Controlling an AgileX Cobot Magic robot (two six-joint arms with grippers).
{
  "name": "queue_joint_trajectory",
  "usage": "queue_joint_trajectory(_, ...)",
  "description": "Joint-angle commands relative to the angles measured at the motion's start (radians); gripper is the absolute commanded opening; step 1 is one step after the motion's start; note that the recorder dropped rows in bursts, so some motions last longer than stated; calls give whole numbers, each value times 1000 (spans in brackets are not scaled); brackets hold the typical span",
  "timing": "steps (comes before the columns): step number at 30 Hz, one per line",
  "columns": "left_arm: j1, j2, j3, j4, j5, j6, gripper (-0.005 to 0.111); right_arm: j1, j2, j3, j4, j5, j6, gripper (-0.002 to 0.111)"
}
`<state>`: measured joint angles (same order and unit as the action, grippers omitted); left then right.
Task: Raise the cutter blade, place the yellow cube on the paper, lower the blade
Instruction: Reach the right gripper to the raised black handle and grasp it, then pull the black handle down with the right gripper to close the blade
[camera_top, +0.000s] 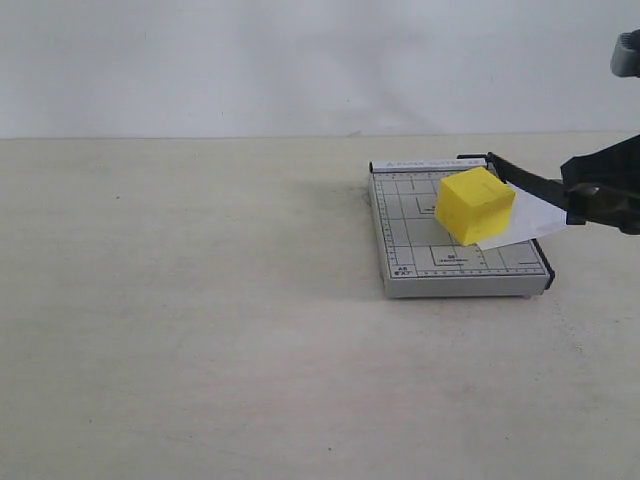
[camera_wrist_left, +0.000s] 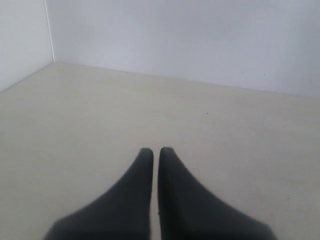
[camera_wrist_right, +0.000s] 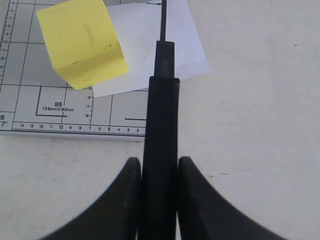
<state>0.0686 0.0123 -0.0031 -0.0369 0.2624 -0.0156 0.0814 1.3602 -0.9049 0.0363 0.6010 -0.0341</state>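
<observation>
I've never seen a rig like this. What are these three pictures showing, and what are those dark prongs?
A robot with two arms, each ending in jaws. One picture is from a camera off the arms; the others are from cameras on the left and right wrists, so the prongs are the jaws. On the table lies a grey paper cutter with a yellow cube partly on white paper. The right jaws are shut on the handle of the cutter blade, holding it raised. The left jaws are closed, empty.
</observation>
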Motion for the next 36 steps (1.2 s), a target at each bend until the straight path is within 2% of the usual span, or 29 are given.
queue_joint_trajectory(1, -2, -12, 3, 4, 41, -6, 4, -2, 8, 23, 2, 37, -1, 0)
queue_joint_trajectory(9, -2, -12, 3, 4, 41, -9, 4, -2, 52, 166, 12, -64, -1, 0)
queue_joint_trajectory(15, -2, -12, 3, 4, -34, -8, 4, -2, 76, 241, 35, -148, -1, 0)
queue_joint_trajectory(33, -2, -12, 3, 4, -38, -6, 4, -2, 166, 265, 52, -234, -5, 0)
queue_joint_trajectory(36, -2, -12, 3, 4, -38, -6, 4, -2, 166, 265, 57, -233, -2, 6)
